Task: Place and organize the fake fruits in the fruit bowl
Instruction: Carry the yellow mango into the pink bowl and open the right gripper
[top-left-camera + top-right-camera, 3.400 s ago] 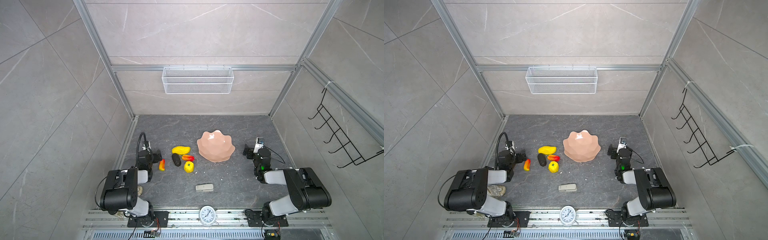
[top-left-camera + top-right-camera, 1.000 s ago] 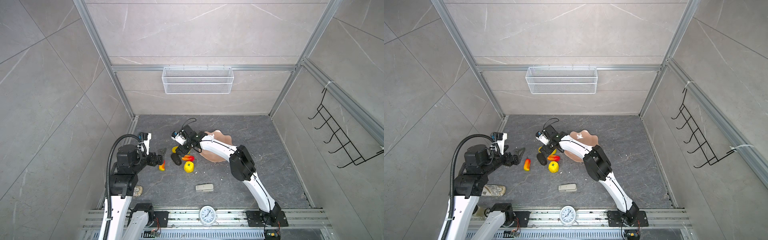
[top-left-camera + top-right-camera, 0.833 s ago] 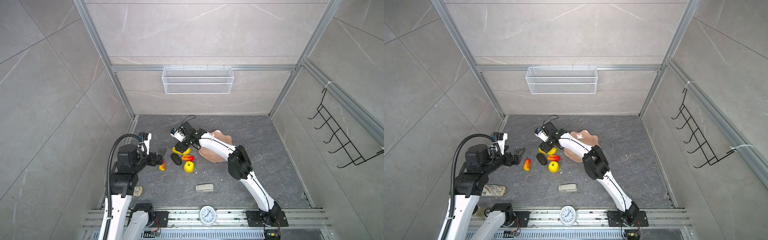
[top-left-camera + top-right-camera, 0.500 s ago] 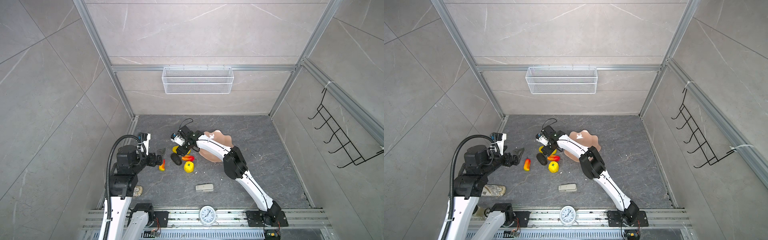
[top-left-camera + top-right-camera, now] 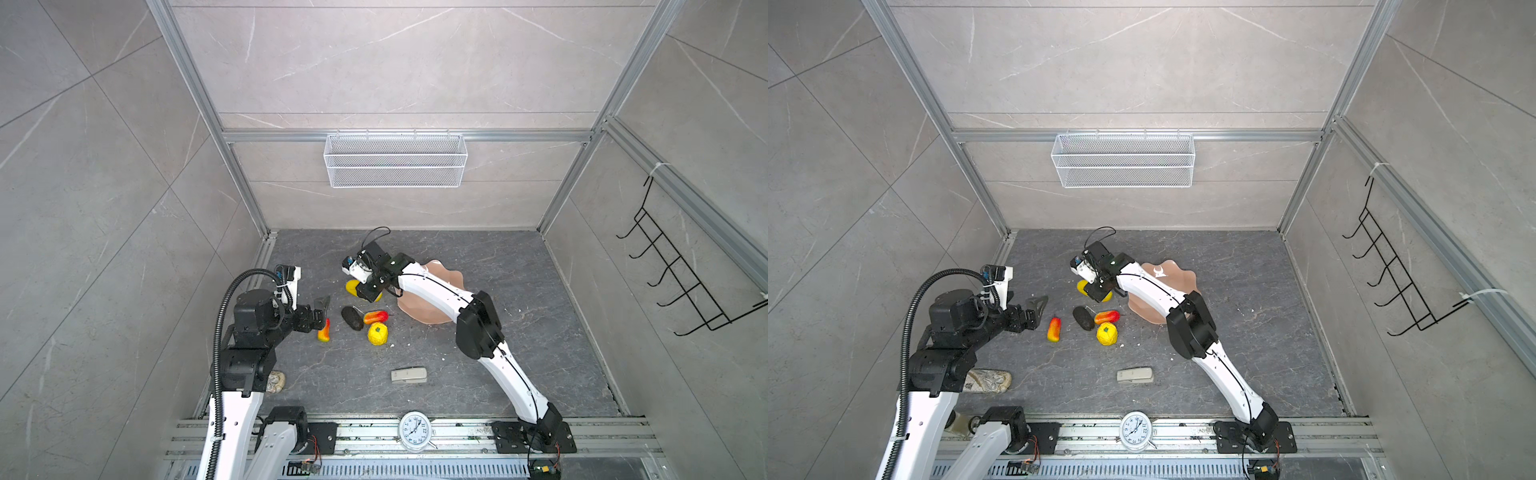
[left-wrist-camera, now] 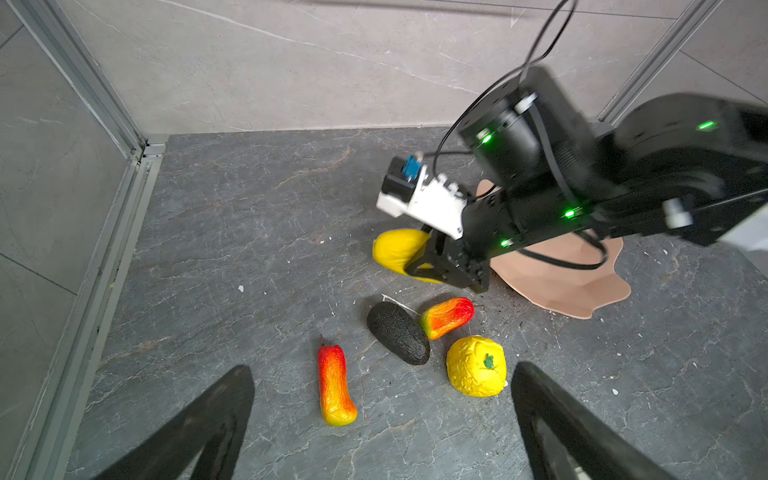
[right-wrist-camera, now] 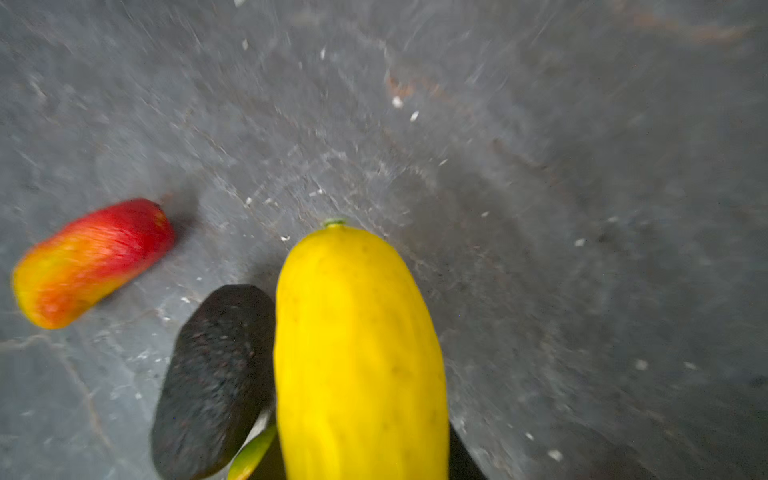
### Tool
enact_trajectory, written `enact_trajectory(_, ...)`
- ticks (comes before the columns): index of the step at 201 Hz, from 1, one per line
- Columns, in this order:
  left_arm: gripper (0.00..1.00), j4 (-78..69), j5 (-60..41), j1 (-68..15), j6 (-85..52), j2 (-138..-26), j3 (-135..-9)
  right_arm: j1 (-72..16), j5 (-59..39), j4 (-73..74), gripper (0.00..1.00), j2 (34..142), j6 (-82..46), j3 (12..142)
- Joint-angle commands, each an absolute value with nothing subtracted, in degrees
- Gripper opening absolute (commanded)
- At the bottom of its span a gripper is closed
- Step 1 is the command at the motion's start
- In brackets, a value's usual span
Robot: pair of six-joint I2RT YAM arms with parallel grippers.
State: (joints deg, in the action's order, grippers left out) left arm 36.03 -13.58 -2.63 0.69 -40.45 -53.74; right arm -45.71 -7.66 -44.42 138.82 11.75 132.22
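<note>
- The right gripper (image 6: 442,270) has its jaws clamped across the long yellow fruit (image 7: 357,345), gripping nearer the fruit's bowl-side end than its middle. Whether the fruit has left the table (image 5: 519,270) cannot be told.
- The fruit's long axis runs straight out ahead of the jaws, low along the table. Its green stem tip is the far end and points away from the fruit bowl (image 6: 561,286).
- Assessment: the grip is off-centre and the skin is glossy, so the free end may droop or swivel. Lift straight up first and keep the fruit level. Then draw it back over the scalloped rim and lay it along the bowl's wall, leaving room for the others.
- The blackish oval (image 7: 212,382) lies just beside the jaws and could be nudged by a sideways sweep.
- Beyond the oval, one mango shape (image 6: 446,318) lies close against it, with the round yellow fruit (image 6: 476,365) near.
- Behind the jaws, the bowl sits under the right forearm. No fruit shows in its visible part.
- Farthest out, the left gripper (image 5: 1034,311) hovers with its jaws spread wide and empty. The second mango shape (image 6: 334,384) is on the table ahead of them.
</note>
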Motion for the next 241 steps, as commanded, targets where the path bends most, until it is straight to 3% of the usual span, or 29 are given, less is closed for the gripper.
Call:
enact_trajectory(1, 1.00, 36.12, -13.19, -2.92, 2.02, -40.41, -53.77, -43.13, -5.01, -39.95, 0.28, 125.95, 8.70, 124.16)
enact_trajectory(56, 1.00, 36.36, -13.66, -2.89, 2.04, -40.48, -53.94, -33.58, 2.05, -27.57, 0.28, 106.10, -0.36, 91.50)
enact_trajectory(90, 1.00, 36.39, -14.39, -2.90, 1.85, -40.89, -54.04, -30.68, 4.01, -24.50, 0.28, 103.66, -2.54, 81.15)
enact_trajectory(212, 1.00, 36.47, -14.63, -2.88, 1.86, -40.78, -53.88, -29.28, 6.24, -19.78, 0.30, 116.00, -7.38, 80.77)
enact_trajectory(241, 1.00, 36.44, -14.62, -2.89, 1.82, -41.08, -53.95, -29.27, 6.99, -19.95, 0.41, 116.46, -7.38, 80.25)
